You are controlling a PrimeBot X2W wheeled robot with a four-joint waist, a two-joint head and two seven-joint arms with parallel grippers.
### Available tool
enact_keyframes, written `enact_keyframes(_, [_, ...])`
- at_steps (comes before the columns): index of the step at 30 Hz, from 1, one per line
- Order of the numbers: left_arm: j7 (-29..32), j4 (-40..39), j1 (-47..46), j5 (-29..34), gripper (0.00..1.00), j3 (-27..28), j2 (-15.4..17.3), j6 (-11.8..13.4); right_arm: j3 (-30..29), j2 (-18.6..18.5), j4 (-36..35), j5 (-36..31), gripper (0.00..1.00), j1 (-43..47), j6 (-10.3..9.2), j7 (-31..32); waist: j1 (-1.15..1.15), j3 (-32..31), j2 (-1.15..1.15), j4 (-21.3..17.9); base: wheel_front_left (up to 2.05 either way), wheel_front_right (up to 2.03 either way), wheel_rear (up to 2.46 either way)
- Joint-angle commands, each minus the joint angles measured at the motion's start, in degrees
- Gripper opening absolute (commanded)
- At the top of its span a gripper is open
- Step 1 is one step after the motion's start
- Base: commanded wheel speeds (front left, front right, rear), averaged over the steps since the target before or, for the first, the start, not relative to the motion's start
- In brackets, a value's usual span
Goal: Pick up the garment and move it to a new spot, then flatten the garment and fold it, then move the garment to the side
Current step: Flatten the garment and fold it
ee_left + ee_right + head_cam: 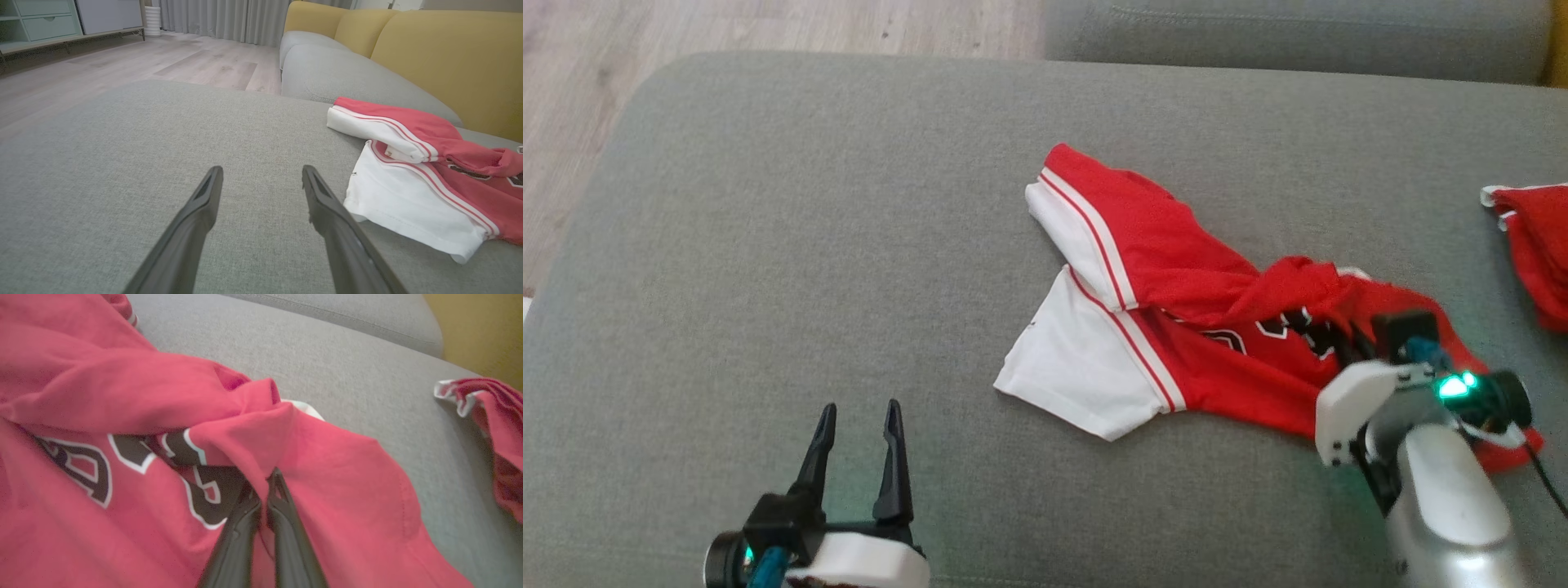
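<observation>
At the lower left of the head view, the left gripper (860,406) sits low over the broad grey woven-fabric sofa cushion (768,245). Its two long dark fingers point up the view and stand wide apart with nothing between them. It is well apart from the cloth.

To its right, across the middle of the cushion, lies the crumpled red-and-white fabric garment (1217,278), a shirt with white sleeves edged in red stripes and black lettering on the chest. Its long axis runs from the upper middle down towards the lower right. Both sleeves point left, one lying partly over the other, and the red body is bunched at the right end.

The right arm reaches in from the lower right, silver forearm angled up the view. The right gripper (265,482) has its fingers pinched together on a raised fold of the garment beside the lettering.

At the far right edge lies a second red cloth with white trim (1539,245), apart from the garment.
</observation>
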Motion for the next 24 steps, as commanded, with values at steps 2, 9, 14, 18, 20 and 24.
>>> enact_keyframes(2, [-0.66,-1.27,-3.43,-0.15,1.0,2.17,-0.17,-0.14,1.05,-0.29,-0.09,0.4,0.0,-5.11,0.2,-1.39,0.0,0.79,0.0,0.73,0.0,0.0,0.0])
enact_keyframes(9, [-0.7,-0.59,-4.03,0.17,1.0,2.3,-0.67,-0.62,-0.22,-0.29,6.23,4.1,0.0,-12.04,0.2,-3.62,0.0,1.22,0.0,1.59,0.0,0.0,0.0])
enact_keyframes(14, [-0.71,-0.17,-4.39,0.57,1.0,2.53,-1.02,-1.0,-1.83,-0.29,11.6,3.65,1.0,-14.83,0.2,-7.79,0.0,0.67,0.0,2.15,0.0,0.0,0.0])
enact_keyframes(18, [-0.71,-0.35,-3.85,0.7,1.0,3.2,-1.03,-1.09,-1.28,-0.29,13.1,4.83,1.0,-14.35,0.2,-12.35,0.0,-0.54,0.0,1.33,0.0,0.0,0.0])
enact_keyframes(20, [-0.71,-0.53,-3.64,0.78,1.0,3.44,-0.99,-1.24,-0.96,-0.29,13.04,5.65,1.0,-13.57,0.2,-14.32,0.0,-1.32,0.0,0.62,0.0,0.0,0.0])
enact_keyframes(24, [-0.72,-0.62,-3.19,0.98,1.0,3.6,-0.81,-1.61,0.42,-0.29,11.24,8.14,1.0,-10.8,0.2,-16.64,0.0,-3.27,0.0,-1.17,0.0,0.0,0.0])
